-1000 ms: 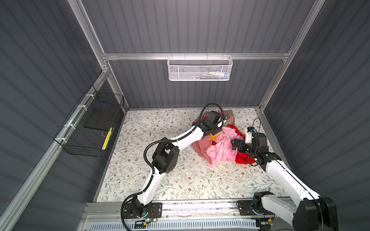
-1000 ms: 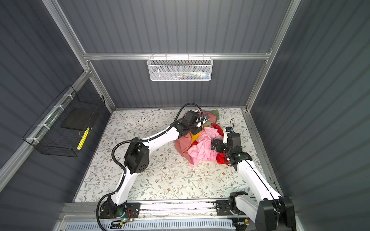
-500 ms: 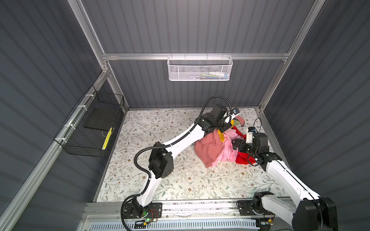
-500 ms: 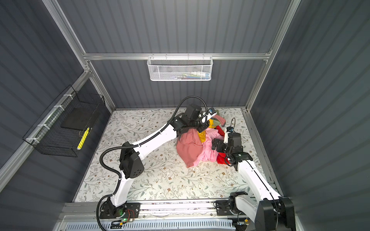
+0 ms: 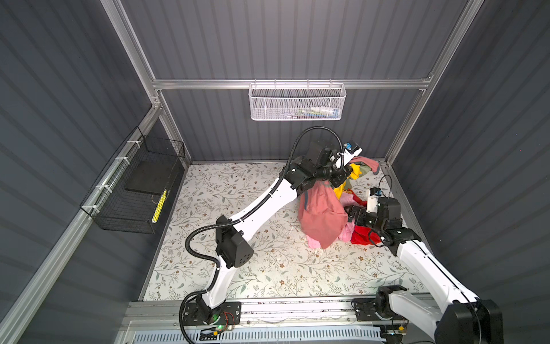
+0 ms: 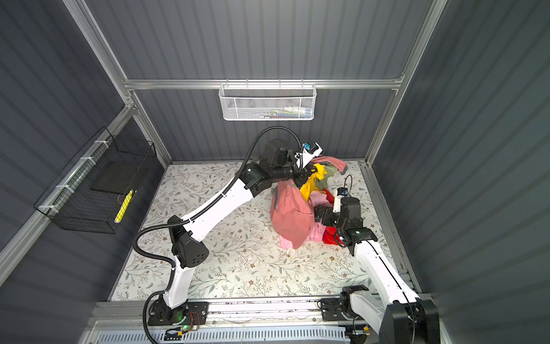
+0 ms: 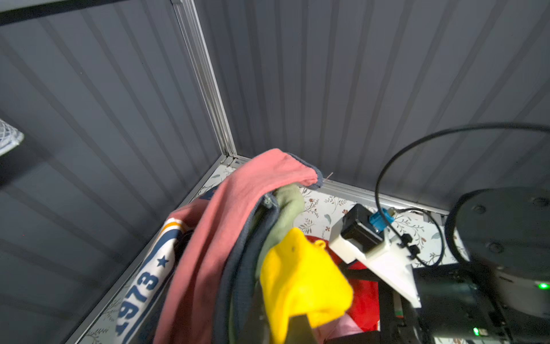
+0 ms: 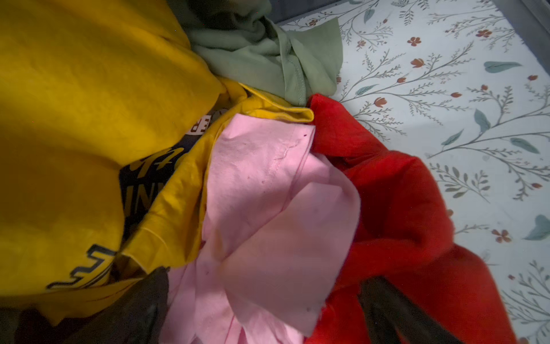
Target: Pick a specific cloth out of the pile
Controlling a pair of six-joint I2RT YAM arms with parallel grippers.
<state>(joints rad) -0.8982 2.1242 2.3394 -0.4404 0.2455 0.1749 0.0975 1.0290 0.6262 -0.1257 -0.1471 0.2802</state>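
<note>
Yellow cloth shows in both top views as a strip running from my left gripper, high near the back right corner, down into the pile. That gripper is clamped tight. The salmon shirt hangs off it too and covers most of the heap. My right gripper sits low at the pile's right edge, jaws spread wide and empty.

Left wrist view: a tuft of the yellow cloth pokes out just past my fingertips, so I judge that is what I'm pinching. The shirt's grey-trimmed edge and an olive garment bunch against it, and I cannot tell whether they are caught as well.

Right wrist view: the yellow cloth, with a dark print, lies beside the light pink garment, which sits between my spread fingers. The red garment is beyond that. The cloth's long axis climbs from here toward the left gripper, and the right arm is nearer its buried end.
</note>
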